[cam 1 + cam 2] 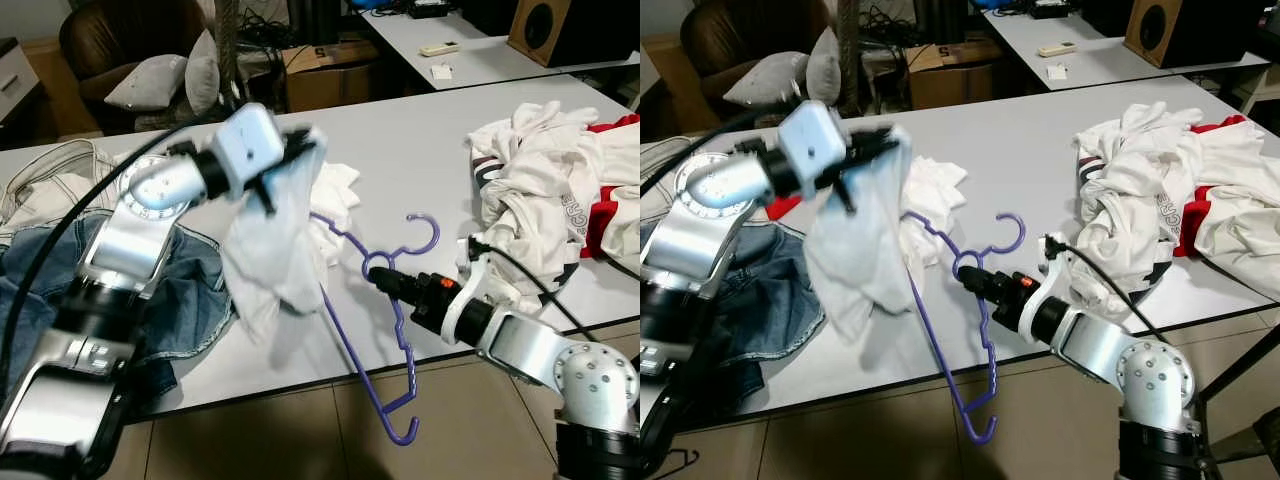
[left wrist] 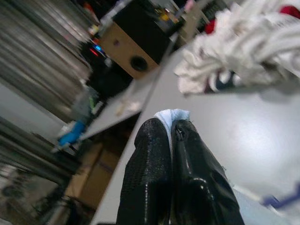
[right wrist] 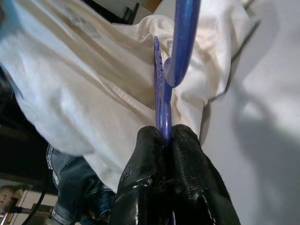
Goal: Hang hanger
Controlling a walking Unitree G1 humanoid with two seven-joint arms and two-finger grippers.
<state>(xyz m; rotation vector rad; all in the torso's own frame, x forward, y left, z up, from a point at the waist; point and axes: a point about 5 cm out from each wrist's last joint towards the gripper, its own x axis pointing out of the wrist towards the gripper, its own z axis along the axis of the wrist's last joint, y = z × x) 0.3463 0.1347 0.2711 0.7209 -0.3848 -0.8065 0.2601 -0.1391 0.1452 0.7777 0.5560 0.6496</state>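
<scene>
A purple plastic hanger [image 1: 372, 330] hangs over the front edge of the white table [image 1: 420, 160], hook end held up above the tabletop. My right gripper [image 1: 378, 277] is shut on the hanger just below its hook; the right wrist view shows the purple bar [image 3: 163, 108] pinched between the black fingers [image 3: 140, 187]. My left gripper [image 1: 300, 150] is raised above the table, shut on a white garment [image 1: 270, 250] that droops down beside the hanger. In the left wrist view a fold of that cloth [image 2: 171, 117] sticks out between the shut fingers [image 2: 150, 178].
A heap of white and red clothes [image 1: 560, 190] lies on the table's right side. Blue jeans [image 1: 180, 290] and a white garment [image 1: 335, 200] lie at the left and middle. Behind are a cardboard box [image 1: 330, 75], an armchair with cushions [image 1: 150, 80] and a second table with a speaker [image 1: 560, 30].
</scene>
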